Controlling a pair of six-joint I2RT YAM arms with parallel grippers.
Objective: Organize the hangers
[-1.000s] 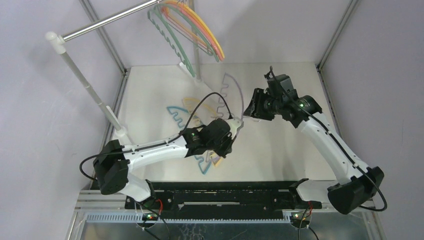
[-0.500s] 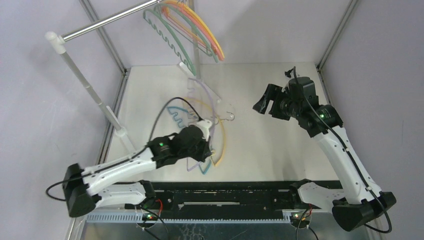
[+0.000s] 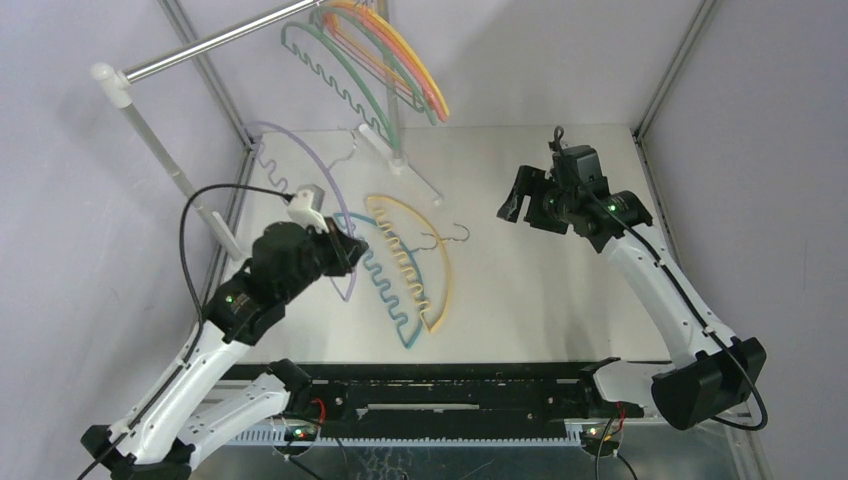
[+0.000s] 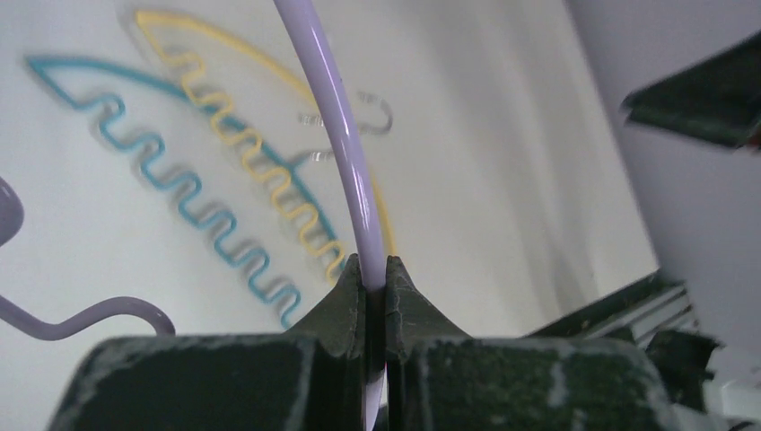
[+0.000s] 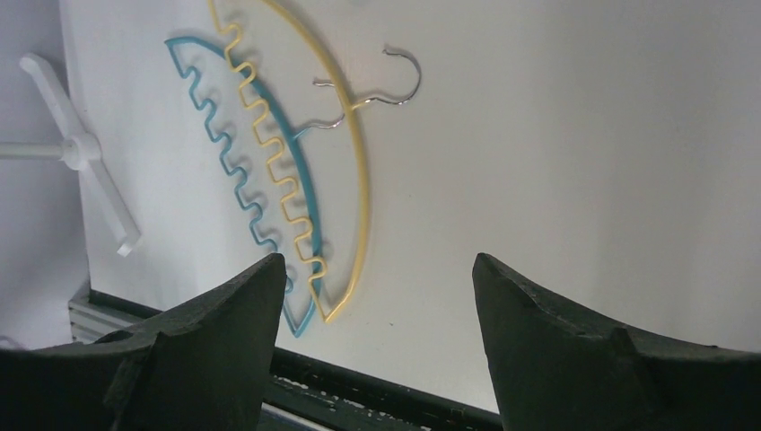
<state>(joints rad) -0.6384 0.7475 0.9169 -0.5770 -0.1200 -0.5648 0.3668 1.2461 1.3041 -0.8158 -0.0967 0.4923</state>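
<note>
Silver metal rail on white posts point(image 3: 220, 40) runs from 10 to 12 o'clock. It carries the hung plastic hangers point(image 3: 385, 60) at its 12 o'clock end, with the green wavy-edged hanger point(image 3: 340, 88) frontmost and orange and pink arches behind. They overlap, so the exact count is unclear.

Left gripper point(image 3: 338, 250) is clamped on the purple wavy-edged plastic hanger point(image 3: 347, 283). In the wrist view the fingertips point(image 4: 372, 280) are pinched tight on the smooth purple arch point(image 4: 334, 135). The hanger is lifted off the table at 9 o'clock, near the white post point(image 3: 170, 170). Whether it touches the post I can't tell.

Yellow wavy-edged plastic hanger point(image 3: 443, 275) and teal wavy-edged plastic hanger point(image 3: 385, 292) lie flat mid-table. They overlap, with wire hooks toward 3 o'clock and lower tips near the 6 o'clock edge. Both also show in the wrist views: yellow point(image 5: 363, 180) point(image 4: 242, 144), teal point(image 5: 310, 215) point(image 4: 179, 193).

Right gripper point(image 3: 510, 200) hovers at 2 o'clock, jaws spread wide and holding nothing point(image 5: 375, 265). White tabletop point(image 3: 560, 290) shows between it and the yellow/teal pair, so they are well apart.

In the top view a short lower part of the purple arch is hidden behind the left gripper's fingers. The left wrist view is blurred at right, with a dark shape cut off at the top corner.
</note>
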